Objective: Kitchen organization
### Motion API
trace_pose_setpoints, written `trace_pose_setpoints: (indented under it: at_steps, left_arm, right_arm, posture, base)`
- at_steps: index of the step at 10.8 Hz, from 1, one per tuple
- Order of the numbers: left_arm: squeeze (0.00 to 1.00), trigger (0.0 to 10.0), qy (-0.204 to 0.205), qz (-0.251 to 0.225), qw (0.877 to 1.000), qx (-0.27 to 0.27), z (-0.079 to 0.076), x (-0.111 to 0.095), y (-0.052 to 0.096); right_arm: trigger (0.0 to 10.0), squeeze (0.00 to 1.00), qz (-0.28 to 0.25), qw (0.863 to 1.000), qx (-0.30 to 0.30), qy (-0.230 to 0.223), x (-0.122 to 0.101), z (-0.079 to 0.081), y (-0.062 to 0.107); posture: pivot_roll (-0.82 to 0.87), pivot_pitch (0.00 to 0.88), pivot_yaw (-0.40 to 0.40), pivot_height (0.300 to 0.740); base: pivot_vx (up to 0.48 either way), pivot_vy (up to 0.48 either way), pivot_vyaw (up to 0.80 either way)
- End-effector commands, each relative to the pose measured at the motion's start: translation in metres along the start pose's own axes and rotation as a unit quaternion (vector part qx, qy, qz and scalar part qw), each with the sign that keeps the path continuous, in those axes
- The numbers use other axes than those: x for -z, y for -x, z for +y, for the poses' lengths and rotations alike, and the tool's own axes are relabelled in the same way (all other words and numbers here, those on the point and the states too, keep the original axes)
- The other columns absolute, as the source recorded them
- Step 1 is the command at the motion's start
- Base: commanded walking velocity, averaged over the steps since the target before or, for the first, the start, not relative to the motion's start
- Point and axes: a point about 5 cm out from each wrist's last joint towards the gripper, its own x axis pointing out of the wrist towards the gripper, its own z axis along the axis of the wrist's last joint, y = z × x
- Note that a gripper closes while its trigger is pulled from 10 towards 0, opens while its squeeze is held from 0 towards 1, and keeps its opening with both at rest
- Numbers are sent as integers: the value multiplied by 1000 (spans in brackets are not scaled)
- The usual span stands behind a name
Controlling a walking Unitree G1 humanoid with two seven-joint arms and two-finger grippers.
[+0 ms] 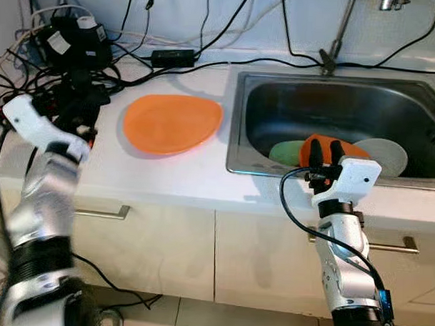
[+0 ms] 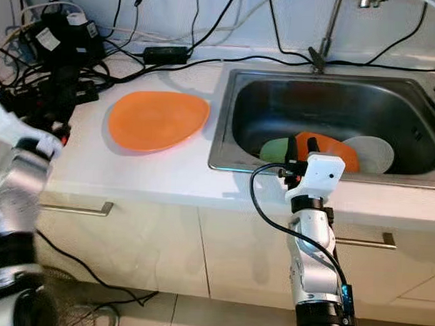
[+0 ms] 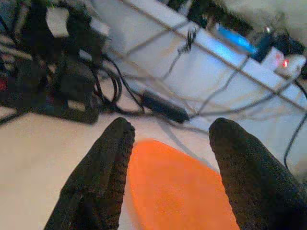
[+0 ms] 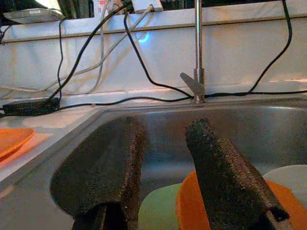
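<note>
Orange plate (image 1: 172,123) flat on counter (image 1: 167,177), 9 o'clock of sink (image 1: 240,121). Orange, green, white dishes (image 1: 325,149) piled in basin, probably awaiting sorting. Right gripper (image 1: 326,147) spread, empty, at sink's front rim, aimed at pile. Left gripper (image 3: 168,158) spread, facing counter plate.

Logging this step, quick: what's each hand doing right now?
Left hand: open, empty, left of the orange plate.
Right hand: open, empty, at the sink.

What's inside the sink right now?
The sink holds three plates: green plate, orange plate, white plate. The near rim and right end effector cover their lower edges.
</note>
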Motion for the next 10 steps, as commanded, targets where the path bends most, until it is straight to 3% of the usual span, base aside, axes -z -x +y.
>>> trace_pose_setpoints:
  at_steps: [1,4,5,6,10]
  left_arm:
    - [1000,10000,2,41,999,17,1,10,4]
    - [1000,10000,-8,96,995,15,1,20,10]
    - [165,10000,-8,141,990,1,3,25,12]
    - [0,10000,-1,181,983,-16,5,32,14]
    - [0,10000,55,231,971,-16,-3,29,10]
  right_arm:
    - [10000,0,8,1000,-3,-1,3,1,1]
    - [10000,0,10,1000,-1,-4,4,1,2]
    - [10000,0,11,1000,-2,-5,5,2,2]
    - [10000,0,12,1000,-2,-5,5,2,2]
    - [10000,0,11,1000,-4,-7,6,4,2]
  posture:
    - [49,0,62,740]
    - [48,1,69,740]
    - [48,0,71,740]
    - [47,0,75,740]
    - [50,0,81,740]
  base:
    - [0,0,0]
    - [0,0,0]
    - [0,0,0]
    - [0,0,0]
    - [0,0,0]
